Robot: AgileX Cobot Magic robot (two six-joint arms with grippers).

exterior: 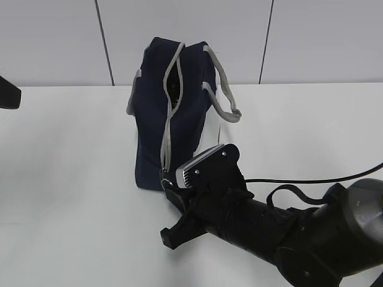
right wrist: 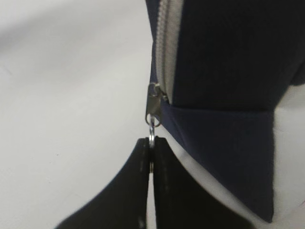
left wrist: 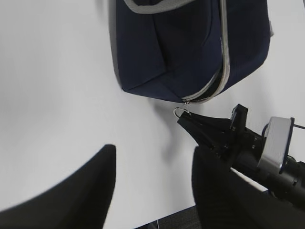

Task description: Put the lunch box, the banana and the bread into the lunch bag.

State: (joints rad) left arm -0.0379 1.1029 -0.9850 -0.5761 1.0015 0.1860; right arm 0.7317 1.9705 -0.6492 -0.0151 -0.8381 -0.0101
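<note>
The right arm's black fingers (right wrist: 150, 157) are pressed tight together on the small silver ring (right wrist: 151, 130) that hangs from the grey metal zipper slider (right wrist: 153, 99). The slider sits at the low end of the grey zipper (exterior: 169, 107), close to the white bench (exterior: 72, 179). Above it the zipper looks parted, with a dark gap showing between its two sides.

The zipper belongs to the big navy-blue fabric lunch bag (exterior: 152, 143), which rests on the bench with its grey webbing handles (exterior: 222, 95) hanging to one side. The left arm's fingers (left wrist: 152, 186) hover well away from the bag, spread wide, and hold nothing.

No lunch box, banana or bread shows in any view, so I cannot tell where they are.

The step in hand looks like opening the bag, and that seems almost done. Next, the right fingers probably need to let go of the ring and back off. Then the mouth of the bag may need spreading so the food can go in.
</note>
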